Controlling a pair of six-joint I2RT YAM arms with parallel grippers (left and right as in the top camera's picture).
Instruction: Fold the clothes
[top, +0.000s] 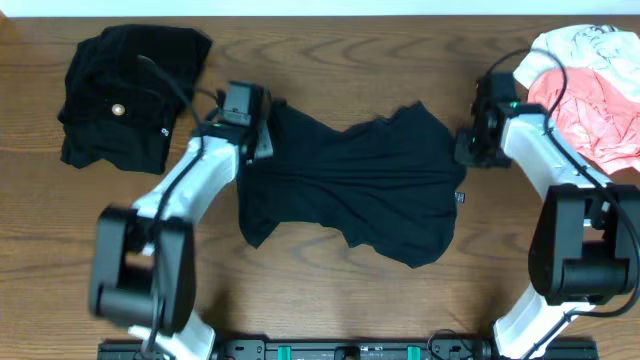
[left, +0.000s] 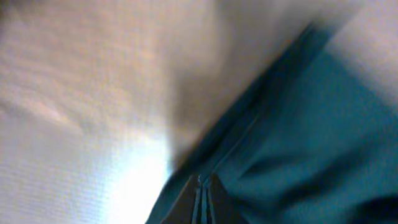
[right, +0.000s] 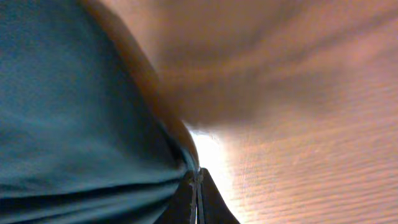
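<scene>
Black cloth: the black shirt (top: 350, 185) lay rumpled but spread at the middle of the desk (top: 330, 300), between both arms. I found the left fingers (left: 186, 205) pressed together at its left edge and the right fingers (right: 185, 202) likewise at its right edge; whether cloth was nipped between them I could not confirm. In my judgement, a clean fold required both edges held firmly, lifted level and drawn taut before crossing over.

Black shirt (top: 350, 185) lies rumpled but spread wide in the middle, a bunched black bundle (top: 140, 70) showing one pale button (top: 118, 109) sits back left, and pink and white garments (top: 600, 120) are heaped back right.
</scene>
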